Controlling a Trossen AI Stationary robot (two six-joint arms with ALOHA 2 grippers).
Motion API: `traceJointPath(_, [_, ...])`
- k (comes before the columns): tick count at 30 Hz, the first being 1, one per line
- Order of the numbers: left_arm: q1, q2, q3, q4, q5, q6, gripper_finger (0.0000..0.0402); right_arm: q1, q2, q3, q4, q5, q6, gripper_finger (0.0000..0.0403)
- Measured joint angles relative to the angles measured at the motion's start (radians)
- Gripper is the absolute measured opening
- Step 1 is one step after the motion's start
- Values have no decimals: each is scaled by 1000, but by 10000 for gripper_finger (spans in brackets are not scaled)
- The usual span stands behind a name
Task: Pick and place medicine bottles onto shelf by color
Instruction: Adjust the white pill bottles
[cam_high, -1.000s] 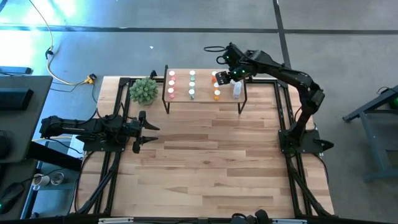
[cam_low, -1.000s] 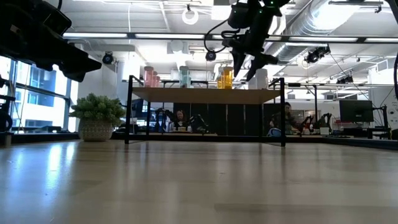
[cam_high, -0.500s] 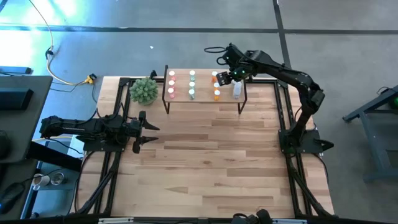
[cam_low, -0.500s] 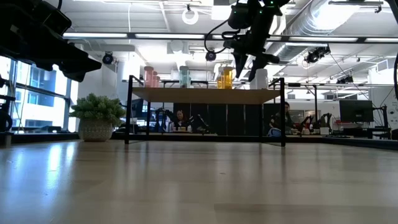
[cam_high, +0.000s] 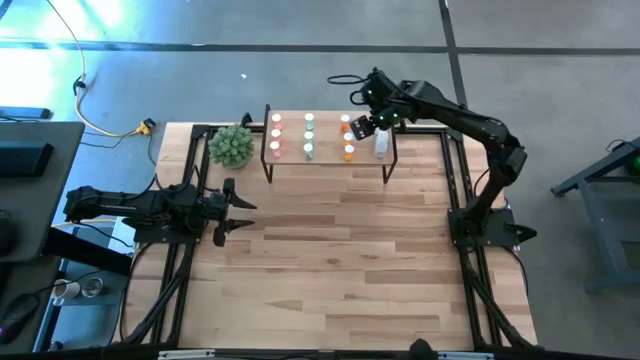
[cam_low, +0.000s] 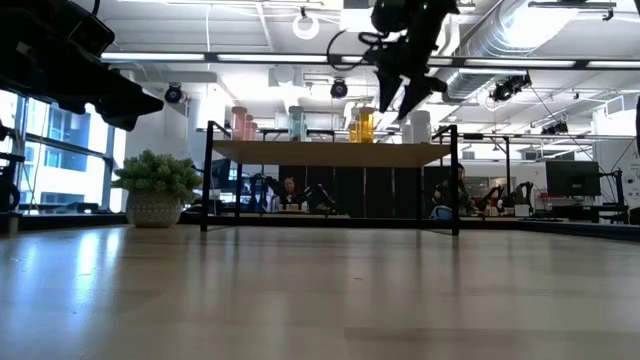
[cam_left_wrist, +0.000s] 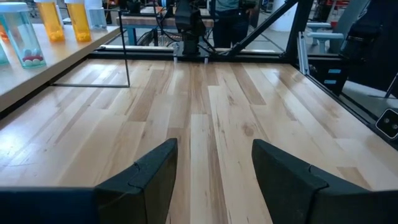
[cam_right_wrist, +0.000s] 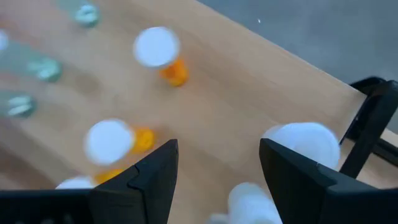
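Note:
The shelf (cam_high: 330, 160) stands at the table's far edge, its light wooden top on thin black legs. Medicine bottles with white caps stand on it in rows by color: red (cam_high: 276, 133), green (cam_high: 309, 135), orange (cam_high: 348, 152) and clear white (cam_high: 381, 148). My right gripper (cam_high: 365, 127) hangs open above the shelf's right part, slanting down, over the orange bottles (cam_right_wrist: 158, 53) and beside the white ones (cam_right_wrist: 305, 144); nothing is between its fingers (cam_right_wrist: 217, 155). In the low view it (cam_low: 397, 105) is just above the bottle tops. My left gripper (cam_high: 235, 208) waits open and well above the table at the table's left edge.
A small potted plant (cam_high: 232, 146) stands just left of the shelf. Bare wooden tabletop (cam_high: 340, 260) stretches from the shelf to the near edge. The left wrist view looks across this table (cam_left_wrist: 211, 99) at the shelf's side (cam_left_wrist: 56, 56).
My right gripper has rolled a little about the line it points along while staying above the shelf's right part. Its fingers stay open, and no bottle has moved.

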Motion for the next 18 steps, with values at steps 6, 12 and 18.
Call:
traceJointPath(6, [0, 0, 0, 1, 0, -1, 196, 68, -60, 1, -27, -3, 5, 216])
traceJointPath(12, [0, 0, 0, 5, 0, -1, 196, 135, -67, 0, -132, -4, 66, 216])
traceJointPath(18, [0, 0, 0, 11, 0, -1, 196, 167, -67, 0, -140, -5, 110, 216])
